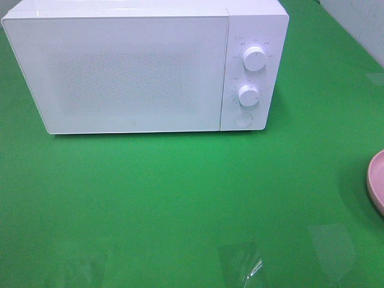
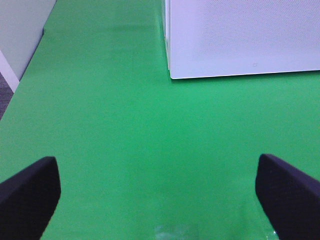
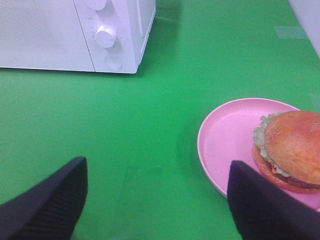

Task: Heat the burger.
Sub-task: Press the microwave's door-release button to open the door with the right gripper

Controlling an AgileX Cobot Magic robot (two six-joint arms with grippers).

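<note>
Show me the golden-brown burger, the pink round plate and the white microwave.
Golden-brown burger (image 3: 295, 142): right wrist view, top bun.
Pink round plate (image 3: 227, 137): right wrist view, bare inner surface.
White microwave (image 1: 120, 72): exterior high view, middle of its closed door.

Test lab setup, not home kitchen. Bright green sheet covers table (image 1: 180, 198). Clear tape (image 1: 243, 264) patches stuck on it. White microwave (image 1: 132, 66) sits ahead of left gripper (image 2: 155, 167). Pink plate (image 3: 225, 140) with burger (image 3: 295, 142) close by right gripper (image 3: 157, 167). Plain white panel (image 2: 20, 40) off to left gripper's side, at table edge.

Open tabletop (image 1: 180, 198) lies between the closed microwave (image 1: 120, 66) and the plate (image 1: 378, 180).
</note>
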